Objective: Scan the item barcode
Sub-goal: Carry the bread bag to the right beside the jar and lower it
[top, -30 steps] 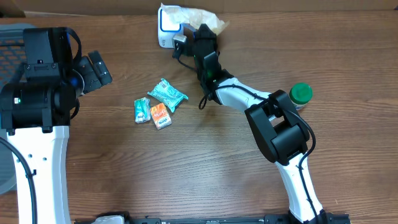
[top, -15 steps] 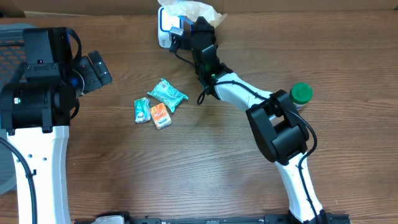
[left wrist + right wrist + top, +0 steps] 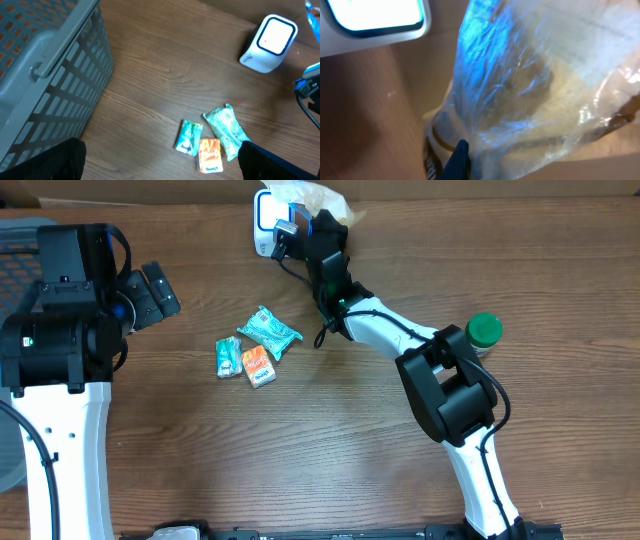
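Seen from above, a brown wooden counter carries two white-and-black robot arms rising from its near edge. Partway across lie three small packets close together: an orange packet, a small green packet just beside it on the left, and a larger teal packet just beyond them. Further left, the left hand hangs above the counter with its fingers spread wide and nothing between them, and a grey slatted basket stands beside it. To the right, a bottle with a green cap stands by the right arm's elbow. Farthest away, the right hand is clamped shut on a crinkled clear plastic bag, the item for scanning, held just beside the white scanner near the far edge. In the wrist camera the bag fills most of the view, tinted blue on the side by the scanner's lit window. Its contents are too blurred to tell.
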